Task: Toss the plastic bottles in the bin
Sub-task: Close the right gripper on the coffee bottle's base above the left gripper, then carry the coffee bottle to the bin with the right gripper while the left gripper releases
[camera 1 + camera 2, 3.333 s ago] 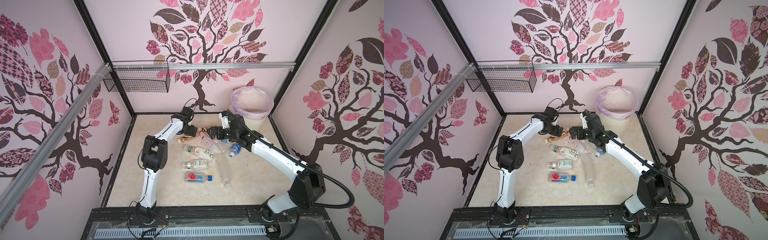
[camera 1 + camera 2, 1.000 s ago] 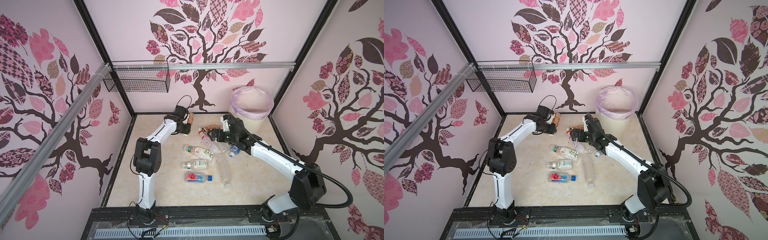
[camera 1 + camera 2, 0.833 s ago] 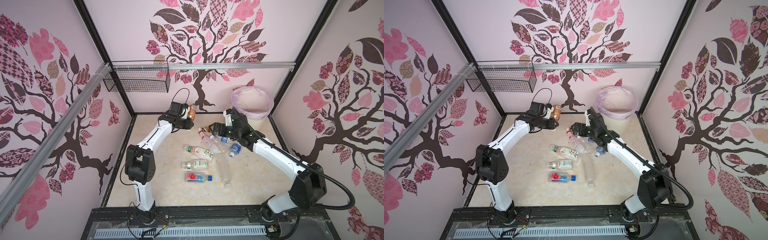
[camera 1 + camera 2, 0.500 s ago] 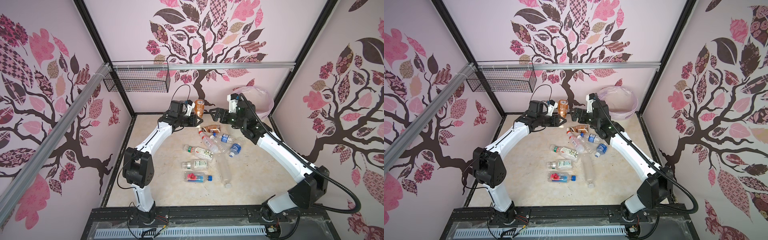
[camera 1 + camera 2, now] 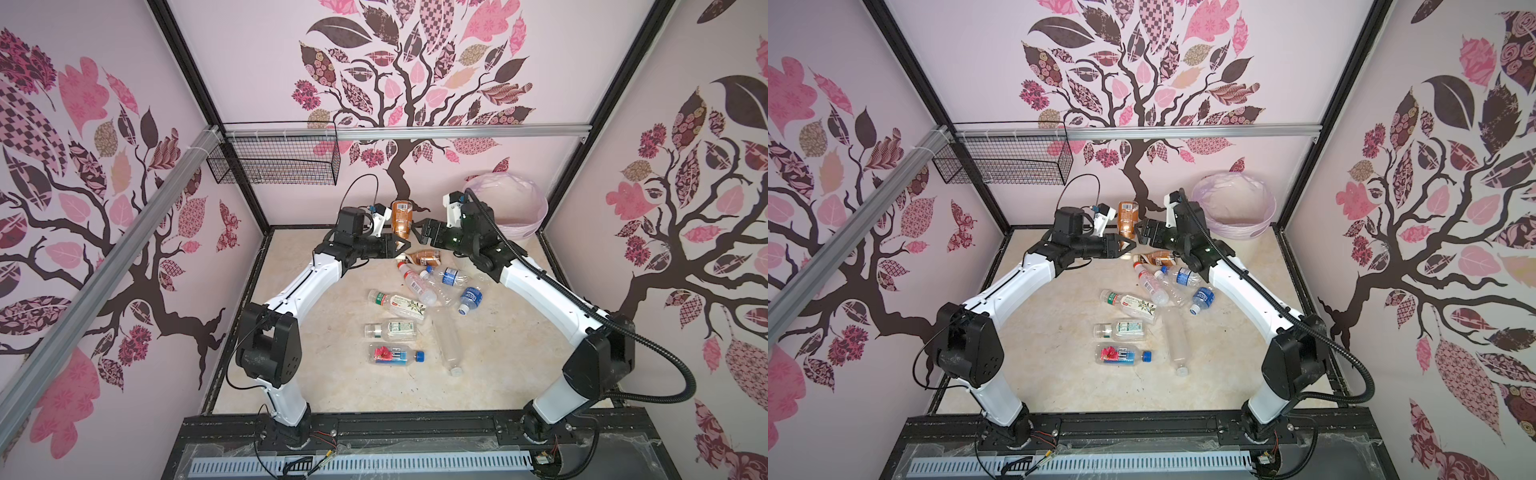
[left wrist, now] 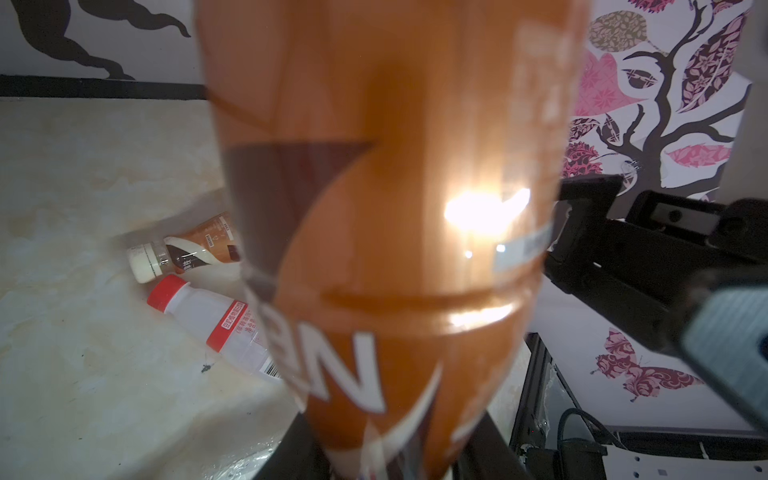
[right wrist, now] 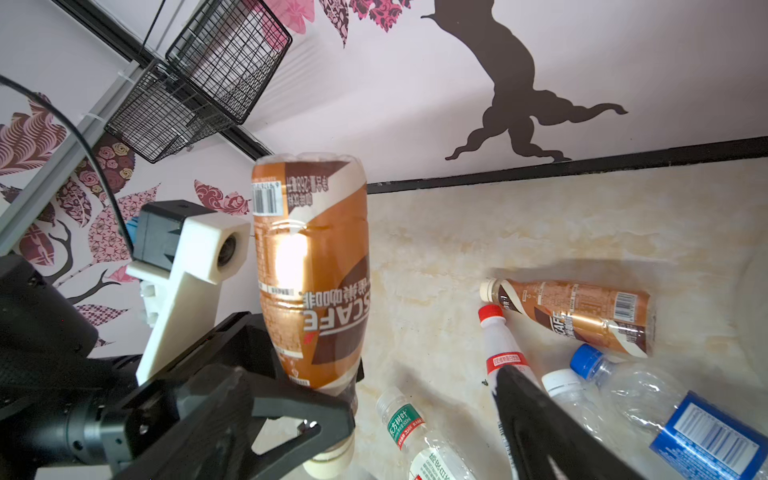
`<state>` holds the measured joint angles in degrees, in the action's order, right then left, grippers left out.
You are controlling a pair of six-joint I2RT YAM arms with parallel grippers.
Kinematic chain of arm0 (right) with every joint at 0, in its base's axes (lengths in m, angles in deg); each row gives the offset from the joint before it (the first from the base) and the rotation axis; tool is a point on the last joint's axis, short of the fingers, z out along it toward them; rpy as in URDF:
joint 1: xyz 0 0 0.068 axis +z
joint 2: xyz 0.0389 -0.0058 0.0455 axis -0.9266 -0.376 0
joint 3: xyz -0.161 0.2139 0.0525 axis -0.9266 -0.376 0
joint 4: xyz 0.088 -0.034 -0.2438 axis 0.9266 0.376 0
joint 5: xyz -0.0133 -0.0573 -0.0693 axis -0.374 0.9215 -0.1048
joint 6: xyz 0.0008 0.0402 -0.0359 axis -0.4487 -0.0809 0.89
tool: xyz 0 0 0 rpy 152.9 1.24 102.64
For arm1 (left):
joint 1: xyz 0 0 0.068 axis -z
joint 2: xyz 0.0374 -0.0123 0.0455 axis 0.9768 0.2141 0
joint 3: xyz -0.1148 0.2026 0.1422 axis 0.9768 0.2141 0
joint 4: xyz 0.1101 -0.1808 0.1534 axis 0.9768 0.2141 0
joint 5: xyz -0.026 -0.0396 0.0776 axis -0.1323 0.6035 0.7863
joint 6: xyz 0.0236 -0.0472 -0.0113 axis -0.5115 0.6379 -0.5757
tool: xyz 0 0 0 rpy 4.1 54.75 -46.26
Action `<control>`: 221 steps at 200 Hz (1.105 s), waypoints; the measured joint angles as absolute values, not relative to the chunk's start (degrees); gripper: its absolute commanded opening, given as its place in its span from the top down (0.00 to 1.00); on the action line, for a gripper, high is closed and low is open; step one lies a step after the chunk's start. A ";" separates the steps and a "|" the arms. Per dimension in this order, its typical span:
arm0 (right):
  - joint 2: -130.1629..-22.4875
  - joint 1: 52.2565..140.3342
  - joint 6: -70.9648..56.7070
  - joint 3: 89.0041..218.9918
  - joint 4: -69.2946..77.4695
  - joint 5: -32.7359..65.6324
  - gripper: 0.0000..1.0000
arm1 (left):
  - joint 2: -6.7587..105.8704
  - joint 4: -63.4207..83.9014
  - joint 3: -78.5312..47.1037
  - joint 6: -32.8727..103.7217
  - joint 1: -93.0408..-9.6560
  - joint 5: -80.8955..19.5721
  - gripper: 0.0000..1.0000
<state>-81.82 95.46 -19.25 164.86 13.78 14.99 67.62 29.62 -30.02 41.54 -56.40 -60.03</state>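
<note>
Brown-gold bottle (image 5: pixel 401 216) lifted, I start the handover.
Left gripper (image 5: pixel 397 245) clamps its neck; right gripper (image 5: pixel 417 232), jaws apart, now alongside; bin (image 5: pixel 532 224) next.

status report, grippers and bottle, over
Left gripper shut on brown-gold bottle, cap down, in the air. Right gripper open beside it. In the way: right arm, between bottle and bin.
</note>
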 measured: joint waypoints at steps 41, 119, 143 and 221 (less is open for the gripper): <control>-83.55 95.46 -21.11 167.66 12.99 12.85 0.09 | 67.59 29.49 -29.88 41.54 -55.46 -60.10 0.64; -89.62 95.48 -22.64 172.51 13.04 11.23 0.14 | 67.53 29.12 -29.73 41.39 -54.20 -60.40 0.63; -92.22 95.46 -22.51 175.29 13.32 11.19 0.20 | 67.51 29.09 -29.71 41.32 -53.78 -60.43 0.63; -93.27 95.59 -21.88 177.01 13.78 11.39 0.48 | 67.05 28.92 -29.10 41.21 -53.69 -60.38 0.51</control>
